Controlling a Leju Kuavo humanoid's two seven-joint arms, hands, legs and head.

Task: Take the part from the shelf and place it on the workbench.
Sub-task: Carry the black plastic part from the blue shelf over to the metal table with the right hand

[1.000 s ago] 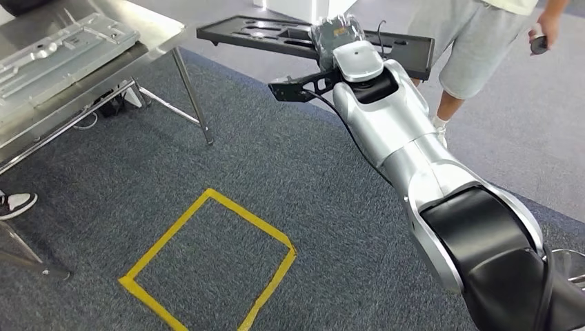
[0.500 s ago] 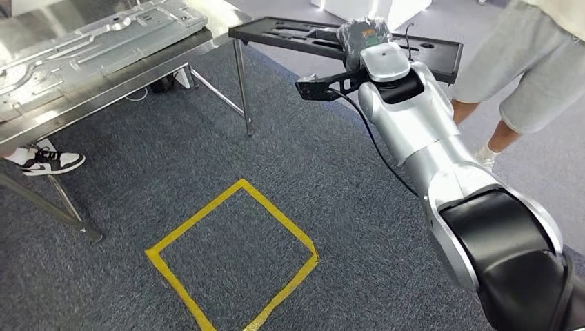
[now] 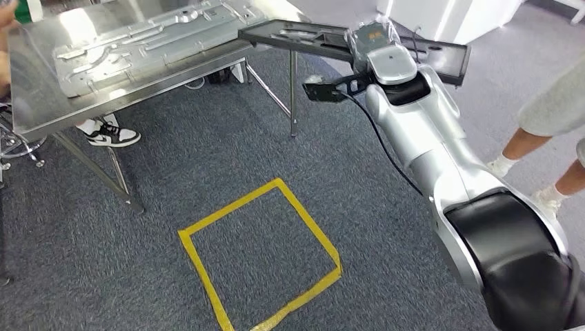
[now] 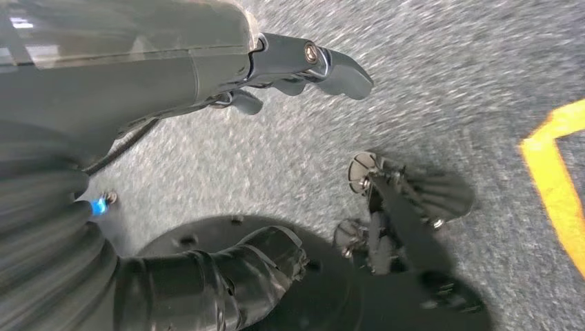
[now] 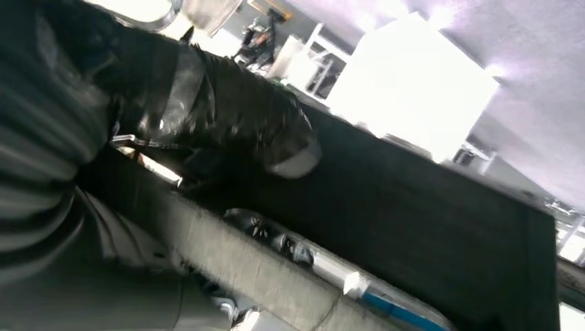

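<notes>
Part (image 3: 296, 38), a long flat black panel with cut-outs, is gripped by the right hand (image 3: 369, 40) and carried level at the end of the outstretched silver arm, extending to both sides of the hand. Its far end is seen beside the corner of the steel workbench (image 3: 41, 103), ahead and to the left of the hand; whether it overlaps that corner cannot be told. A pressed metal sheet (image 3: 138, 38) is laid on the workbench. The left hand (image 4: 303, 65) is hung over grey carpet, fingers loosely apart, with nothing held. A yellow tape square (image 3: 259, 255) is marked on the floor to the left of the right arm. A person's legs (image 3: 552, 138) are seen to its right.
</notes>
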